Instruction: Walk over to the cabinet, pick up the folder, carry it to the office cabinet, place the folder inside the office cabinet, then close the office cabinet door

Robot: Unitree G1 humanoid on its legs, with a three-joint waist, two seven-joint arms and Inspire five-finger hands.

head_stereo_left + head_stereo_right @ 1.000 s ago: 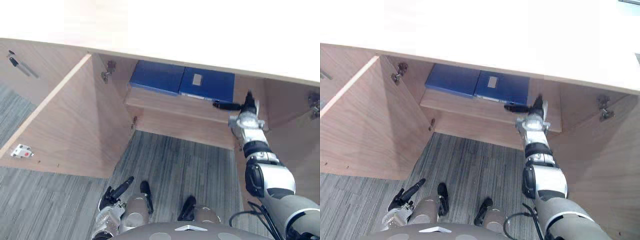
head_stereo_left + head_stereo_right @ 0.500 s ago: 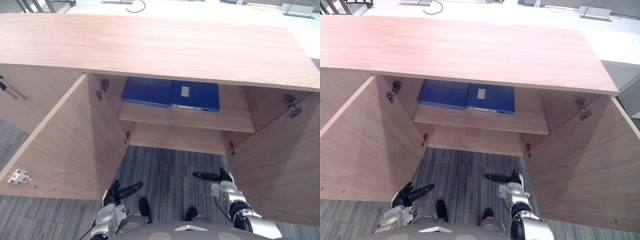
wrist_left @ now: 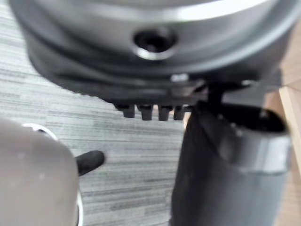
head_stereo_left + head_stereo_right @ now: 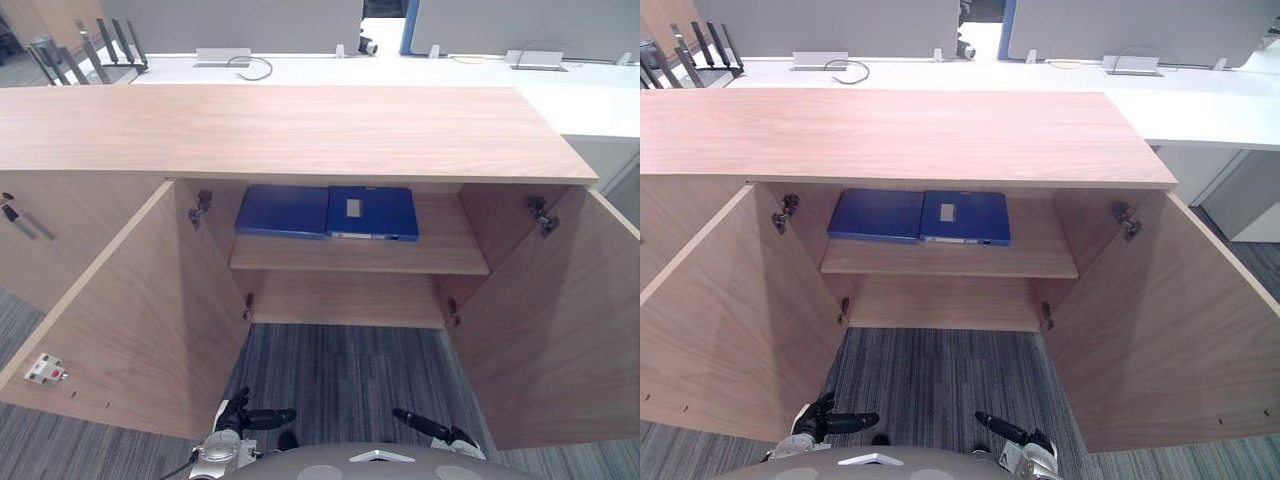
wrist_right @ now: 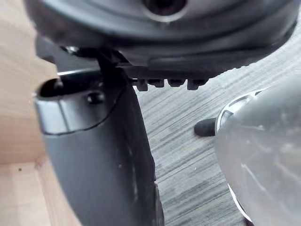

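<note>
Grey carpet [image 4: 340, 360], desks behind. Cabinet [image 4: 280, 130] has both doors [image 4: 130, 320] wide open, giving reach. Folder [image 4: 373, 212] lies flat on the shelf [image 4: 360, 258], touching a second folder [image 4: 283, 210]; judged placed. Left hand [image 4: 250, 418] and right hand [image 4: 430, 428] hang low, fingers straight, empty, free for the doors.

Finish of the office cabinet [image 4: 280, 130] — light brown wood grain on top, doors and shelf. The labelled folder [image 4: 385, 212] is deep blue with a pale label [image 4: 353, 207]; the second folder [image 4: 283, 210] is plain blue. The carpet [image 4: 340, 365] — grey, finely streaked darker. The desk [image 4: 300, 70] is white. The left hand [image 4: 262, 416] and right hand [image 4: 425, 425] are black.
</note>
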